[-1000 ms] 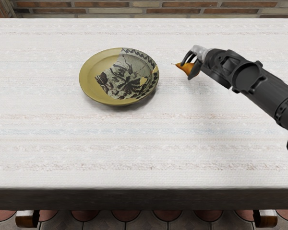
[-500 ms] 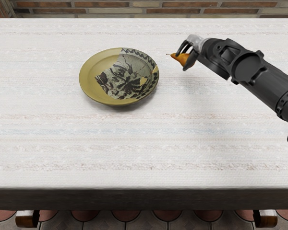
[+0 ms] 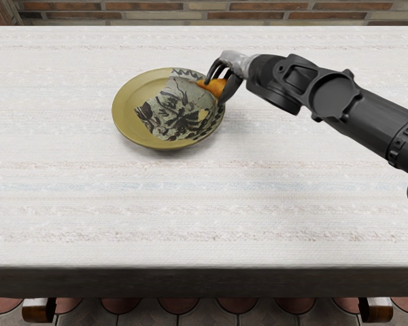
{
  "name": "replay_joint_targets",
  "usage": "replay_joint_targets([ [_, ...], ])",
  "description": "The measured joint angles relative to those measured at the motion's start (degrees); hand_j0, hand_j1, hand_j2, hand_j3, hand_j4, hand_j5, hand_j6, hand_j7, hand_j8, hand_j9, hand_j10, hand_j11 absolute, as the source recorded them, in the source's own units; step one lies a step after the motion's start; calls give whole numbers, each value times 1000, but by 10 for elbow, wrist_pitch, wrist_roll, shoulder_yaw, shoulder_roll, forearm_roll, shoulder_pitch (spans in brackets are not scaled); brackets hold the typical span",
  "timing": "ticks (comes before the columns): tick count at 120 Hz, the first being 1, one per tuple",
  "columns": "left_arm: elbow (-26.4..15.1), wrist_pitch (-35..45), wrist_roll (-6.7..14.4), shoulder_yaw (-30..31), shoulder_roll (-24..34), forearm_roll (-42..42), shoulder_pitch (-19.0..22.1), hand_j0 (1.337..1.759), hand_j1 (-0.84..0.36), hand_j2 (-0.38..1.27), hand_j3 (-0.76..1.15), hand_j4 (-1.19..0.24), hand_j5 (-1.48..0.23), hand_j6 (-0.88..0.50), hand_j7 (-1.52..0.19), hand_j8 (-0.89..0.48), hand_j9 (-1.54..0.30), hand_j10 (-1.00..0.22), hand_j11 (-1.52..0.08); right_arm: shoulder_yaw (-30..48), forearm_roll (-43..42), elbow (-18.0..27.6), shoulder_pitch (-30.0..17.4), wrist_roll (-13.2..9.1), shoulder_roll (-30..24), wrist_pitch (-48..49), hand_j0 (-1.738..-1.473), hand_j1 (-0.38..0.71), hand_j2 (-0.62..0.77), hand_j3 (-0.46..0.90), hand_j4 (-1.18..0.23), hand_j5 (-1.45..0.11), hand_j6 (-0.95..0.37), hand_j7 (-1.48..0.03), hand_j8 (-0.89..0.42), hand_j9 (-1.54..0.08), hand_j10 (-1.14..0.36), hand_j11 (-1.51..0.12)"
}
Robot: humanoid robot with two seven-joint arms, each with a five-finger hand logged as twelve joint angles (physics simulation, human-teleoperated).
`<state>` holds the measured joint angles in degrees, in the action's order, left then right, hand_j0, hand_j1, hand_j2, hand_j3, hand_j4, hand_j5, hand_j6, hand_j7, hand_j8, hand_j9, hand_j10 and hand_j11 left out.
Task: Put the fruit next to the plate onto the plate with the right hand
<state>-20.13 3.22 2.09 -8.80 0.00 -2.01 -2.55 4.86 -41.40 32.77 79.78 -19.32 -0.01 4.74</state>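
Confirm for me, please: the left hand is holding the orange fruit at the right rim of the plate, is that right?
Not quite. It is the right hand that holds it: in the head view its arm comes in from the picture's right edge, and no left arm shows. The rest stands: its fingers are closed on the orange fruit at the right rim of the plate.

You are looking at a table that is showing a pale, cloth-like weave, matt and rough, with a dark wooden front edge. The plate is reading as glazed pottery, smooth and faintly shiny. Your right arm is showing matt black plastic-like shells, and the right hand is showing a pale metallic wrist. The fruit is looking smooth-skinned. The wall behind is showing rough brick.
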Motion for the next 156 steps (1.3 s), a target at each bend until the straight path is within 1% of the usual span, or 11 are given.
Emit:
replay_joint_targets([
  [13,0,0,0,0,0,0,0,1658,326,4,0,-19,-25,-18,-25,-19,-25,-19,-25,2,0,24,1,1,0,1,-1649,267,71,0,-639,-909,-302,-900,-355,-912,-601,-920],
  [37,0,0,0,0,0,0,0,1658,326,4,0,-19,-25,-18,-25,-19,-25,-19,-25,6,-1,41,-1,13,0,0,-1649,258,50,-1,-653,-868,-314,-871,-377,-876,-612,-887],
  [42,0,0,0,0,0,0,0,1658,326,4,0,-19,-25,-19,-25,-19,-25,-19,-25,6,-1,44,-2,20,0,-1,-1651,191,33,0,-622,-754,-293,-757,-346,-760,-602,-770],
  [57,0,0,0,0,0,0,0,1658,326,4,0,-19,-25,-19,-25,-19,-25,-19,-25,8,-1,49,-4,65,0,-2,-1654,-57,18,0,-346,-408,-159,-411,-188,-411,-359,-417],
  [79,0,0,0,0,0,0,0,1658,326,4,0,-19,-25,-19,-25,-19,-25,-19,-25,8,0,50,-11,94,0,8,-1656,-230,8,0,-142,-166,-66,-167,-77,-168,-147,-170],
  [93,0,0,0,0,0,0,0,1658,326,4,0,-19,-25,-19,-25,-19,-25,-19,-25,7,2,49,-24,166,0,37,-1657,-282,5,0,-80,-94,-38,-94,-44,-95,-83,-96],
  [112,0,0,0,0,0,0,0,1658,326,4,0,-19,-25,-19,-25,-19,-25,-19,-25,7,2,49,-37,328,0,94,-1658,-319,3,0,-38,-43,-18,-43,-21,-44,-39,-44],
  [119,0,0,0,0,0,0,0,1658,326,4,0,-19,-25,-19,-25,-19,-25,-19,-25,7,2,49,-40,370,0,130,-1658,-326,2,0,-29,-33,-14,-33,-16,-33,-29,-33],
  [126,0,0,0,0,0,0,0,1658,326,4,0,-19,-25,-19,-25,-19,-25,-19,-25,7,2,50,-42,394,0,167,-1658,-332,2,0,-22,-25,-11,-25,-12,-25,-22,-25],
  [134,0,0,0,0,0,0,0,1658,326,4,0,-19,-25,-19,-25,-19,-25,-19,-25,26,3,50,-46,411,0,225,-1658,-337,2,0,-16,-18,-9,-18,-9,-18,-16,-18],
  [156,0,0,0,0,0,0,0,1658,326,3,0,-19,-24,-19,-25,-19,-25,-19,-25,117,9,50,-84,427,0,289,-1658,-345,2,0,-7,-7,-5,-7,-5,-7,-7,-7],
])
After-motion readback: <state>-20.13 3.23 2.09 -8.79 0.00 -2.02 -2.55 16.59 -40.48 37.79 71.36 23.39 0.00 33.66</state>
